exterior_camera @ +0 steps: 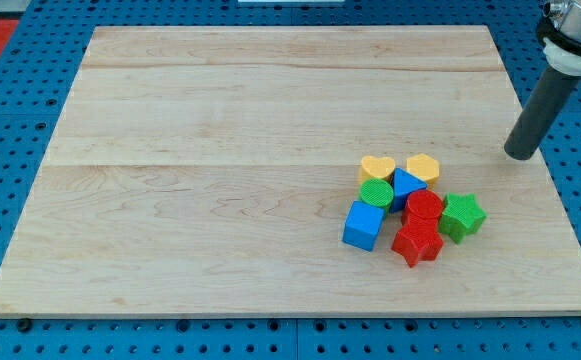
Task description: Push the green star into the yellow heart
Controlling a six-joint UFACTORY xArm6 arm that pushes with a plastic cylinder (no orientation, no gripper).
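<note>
In the camera view, the rod is standing at the view's right, its tip point(519, 156) resting near the board's point(220, 120) right edge, well apart from the cluster of blocks. The tool is a plain rod with nothing to spread or press together, and it is touching no block.

The green star point(463, 216) is sitting at the cluster's right side, just beside the red cylinder point(424, 207) and near the red star point(417, 243). The yellow heart point(377, 167) is lying at the cluster's upper left, beside the yellow hexagon point(423, 167), with the blue triangle point(407, 184) and the green cylinder point(375, 192) below it. A blue cube point(363, 225) is sitting at the lower left.

The direct line from star to heart is looking blocked by the red cylinder and blue triangle — so a good push would probably be coming from the star's lower right, steering it up and round the cluster's top, with short corrected strokes.

No containers are showing — nothing is holding anything.
</note>
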